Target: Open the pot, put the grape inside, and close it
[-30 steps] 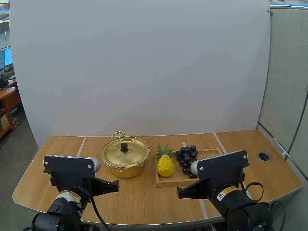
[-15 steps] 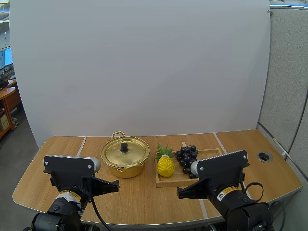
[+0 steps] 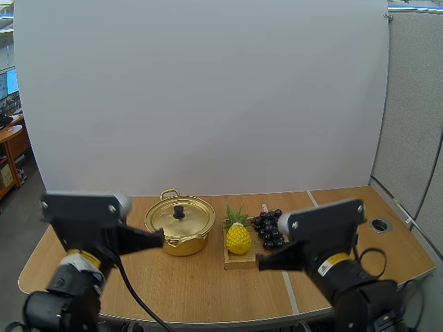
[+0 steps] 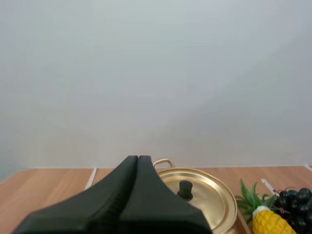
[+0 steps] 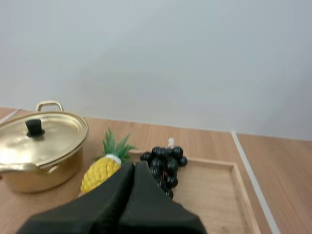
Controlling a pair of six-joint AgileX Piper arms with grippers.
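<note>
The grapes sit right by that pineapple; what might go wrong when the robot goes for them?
Reaching for the grapes, the right claw could bump the pineapple beside them and knock it over. The lid's knob is small, so the left claw might slip off it.

The near table [image 3: 208, 283] before the pot [image 3: 179, 227] is bare. A pineapple [image 3: 238, 238] crowds the grapes [image 3: 268, 227] on their left; their right lies open

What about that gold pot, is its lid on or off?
On. The lid sits flat on the pot, covering it fully, with its black knob on top.
</note>
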